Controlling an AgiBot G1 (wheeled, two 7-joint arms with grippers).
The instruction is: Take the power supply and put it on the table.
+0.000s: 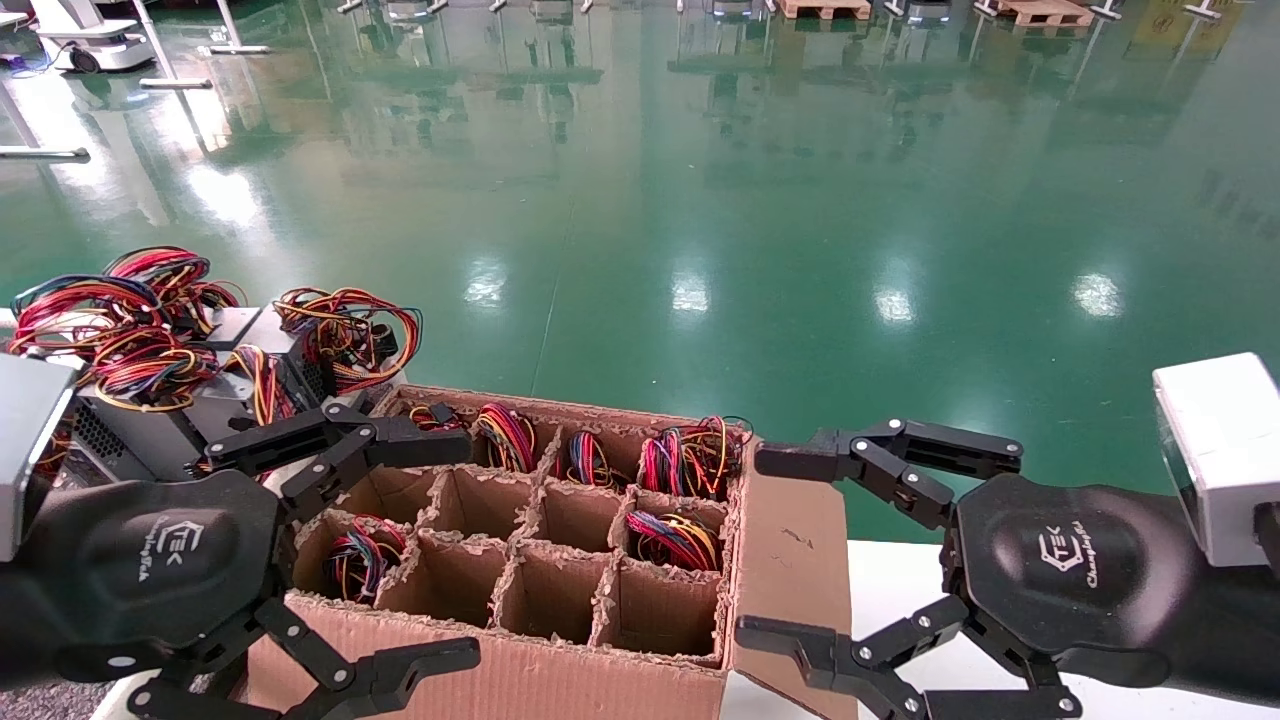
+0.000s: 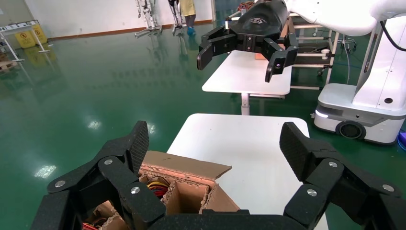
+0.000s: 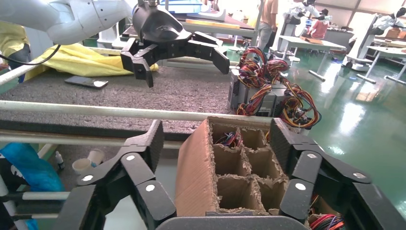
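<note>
Power supplies stand in several cells of the divided cardboard box (image 1: 520,685); only their coloured wire bundles show, such as one bundle (image 1: 676,540) near the box's right side. More power supplies (image 1: 150,425) are heaped on the grey felt table (image 3: 143,91) to the box's left. My left gripper (image 1: 460,550) hangs open over the box's left cells, holding nothing. At the box's right flap my right gripper (image 1: 765,548) is open and empty too. In the wrist views the left gripper (image 2: 216,143) and the right gripper (image 3: 218,139) each frame the box between spread fingers.
The box stands on a smooth white surface (image 1: 900,580). A white tube rail (image 3: 95,111) edges the felt table. A phone (image 3: 86,82) and yellow cloth (image 3: 81,64) lie on the felt farther back. Green floor lies beyond.
</note>
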